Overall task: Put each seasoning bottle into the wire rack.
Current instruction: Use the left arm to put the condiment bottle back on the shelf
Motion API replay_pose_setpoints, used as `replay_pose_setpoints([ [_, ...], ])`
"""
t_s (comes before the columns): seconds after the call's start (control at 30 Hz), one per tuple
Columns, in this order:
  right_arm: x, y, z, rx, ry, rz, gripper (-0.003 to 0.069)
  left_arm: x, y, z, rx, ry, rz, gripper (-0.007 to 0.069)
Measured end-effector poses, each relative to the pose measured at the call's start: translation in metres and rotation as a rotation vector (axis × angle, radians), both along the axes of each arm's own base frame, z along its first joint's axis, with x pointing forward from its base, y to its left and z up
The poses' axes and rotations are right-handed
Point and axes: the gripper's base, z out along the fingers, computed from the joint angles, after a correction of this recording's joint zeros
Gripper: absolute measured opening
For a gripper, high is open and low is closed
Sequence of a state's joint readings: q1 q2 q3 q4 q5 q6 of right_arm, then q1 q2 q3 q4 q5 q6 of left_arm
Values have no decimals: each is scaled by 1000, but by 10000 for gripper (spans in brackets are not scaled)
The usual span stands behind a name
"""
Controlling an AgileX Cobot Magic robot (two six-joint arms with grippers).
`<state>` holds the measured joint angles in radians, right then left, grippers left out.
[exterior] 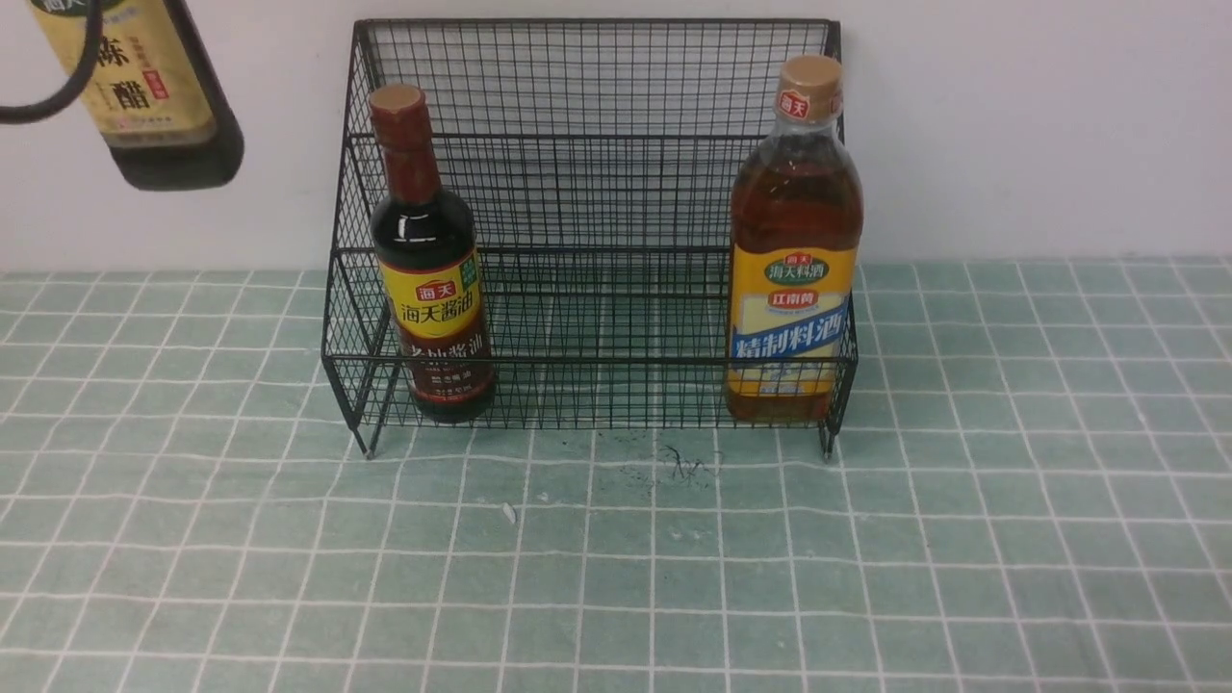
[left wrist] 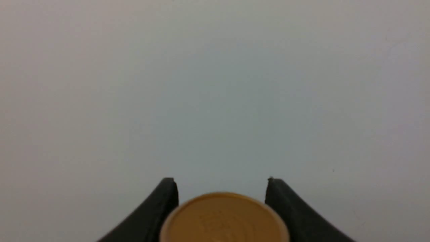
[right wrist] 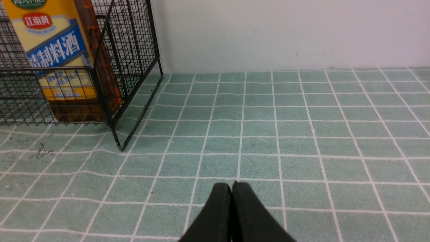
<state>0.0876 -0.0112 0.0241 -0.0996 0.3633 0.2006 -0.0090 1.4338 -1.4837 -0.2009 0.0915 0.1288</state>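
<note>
Red-necked bottle [exterior: 430,279] and amber bottle [exterior: 794,260] stand in the rack [exterior: 597,24], only the dark bottle [exterior: 154,96] to go: my left fingers [left wrist: 158,208] pinch it aloft by its top, right fingers [right wrist: 221,215] pressed together.

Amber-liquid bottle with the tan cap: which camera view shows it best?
The front view: the amber bottle stands whole, cap to base, at the right end of the wire rack. The right wrist view catches only its label and base through the mesh. The left wrist view does not show it.
</note>
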Motion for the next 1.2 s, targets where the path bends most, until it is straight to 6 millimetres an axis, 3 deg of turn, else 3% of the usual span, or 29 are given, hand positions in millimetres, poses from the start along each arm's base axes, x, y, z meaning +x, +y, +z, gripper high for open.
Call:
replay_pose_setpoints([
  [0.2,0,0,0,0,0,0,-15,21,-22,-19,-11,31,-56,301],
  [0.37,0,0,0,0,0,0,-15,34,-25,-32,-29,41,-56,301],
  [0.63,0,0,0,0,0,0,-15,44,-27,-44,-81,75,-61,301],
  [0.93,0,0,0,0,0,0,-15,57,-47,-58,-56,64,-99,301],
  [1.2,0,0,0,0,0,0,-15,60,-47,-59,-77,34,-94,301],
])
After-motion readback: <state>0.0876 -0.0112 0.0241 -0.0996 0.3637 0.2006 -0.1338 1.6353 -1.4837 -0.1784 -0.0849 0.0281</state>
